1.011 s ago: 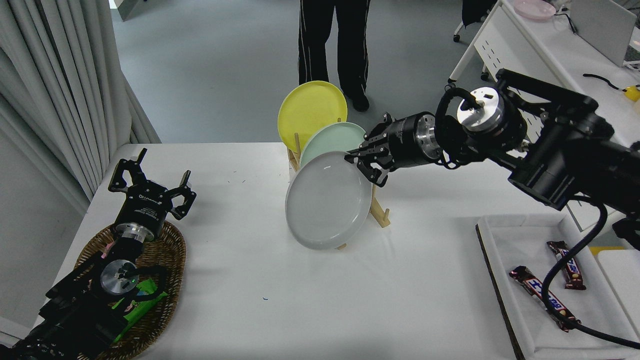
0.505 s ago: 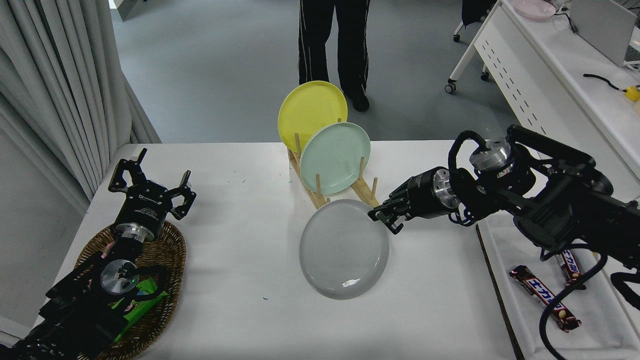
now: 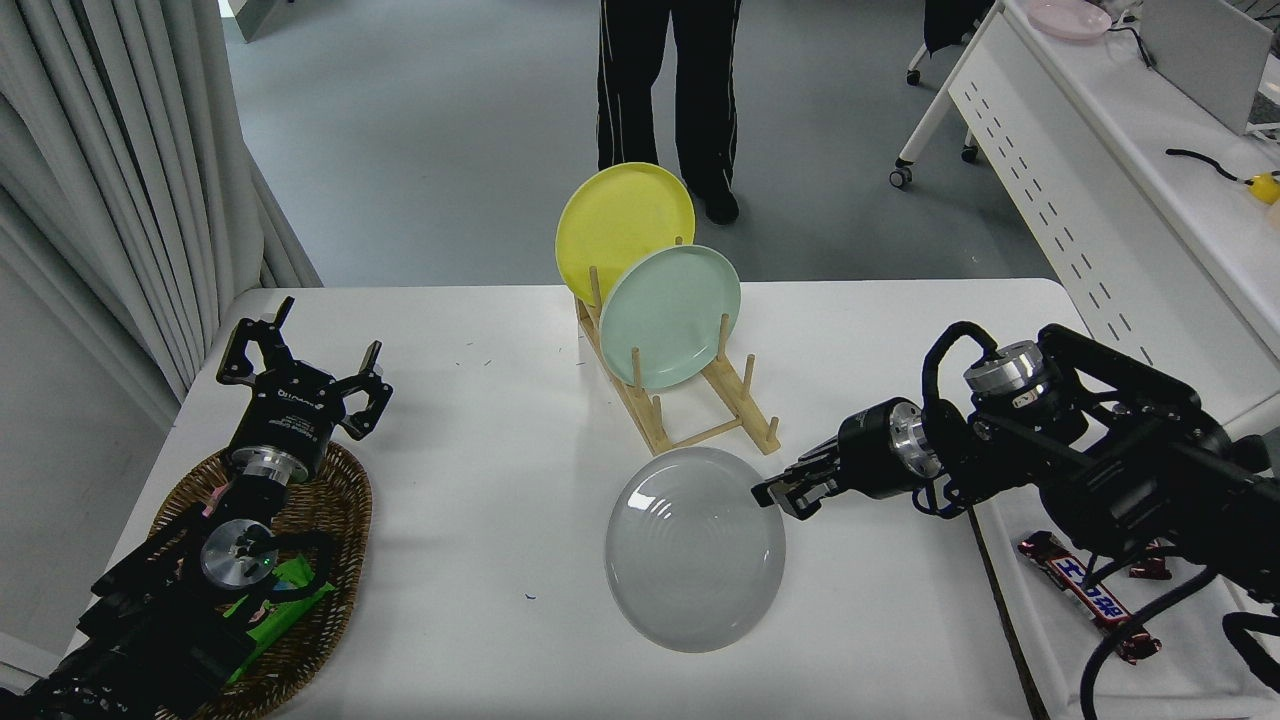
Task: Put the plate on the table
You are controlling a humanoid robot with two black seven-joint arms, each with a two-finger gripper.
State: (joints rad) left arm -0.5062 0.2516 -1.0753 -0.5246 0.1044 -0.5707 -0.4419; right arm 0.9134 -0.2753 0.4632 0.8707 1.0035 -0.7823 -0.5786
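Note:
The light grey plate [image 3: 694, 550] lies low on the white table [image 3: 480, 460], in front of the wooden rack, flat or nearly flat. My right gripper [image 3: 779, 494] reaches in from the right and is shut on the plate's upper right rim. My left gripper [image 3: 300, 370] is parked at the lower left above a wicker basket, open and empty.
The wooden rack [image 3: 735, 395] holds a yellow plate [image 3: 622, 222] and a mint green plate [image 3: 668, 318] upright. A white tray [image 3: 1040, 640] with candy bars [image 3: 1085, 590] sits at the right. The wicker basket [image 3: 330, 590] holds a green packet. A person's legs [image 3: 668, 80] stand beyond the far edge.
My right gripper has carried the grey plate out of the rack, down and toward me, and tipped it from upright to about flat on the table. The left arm has not moved.

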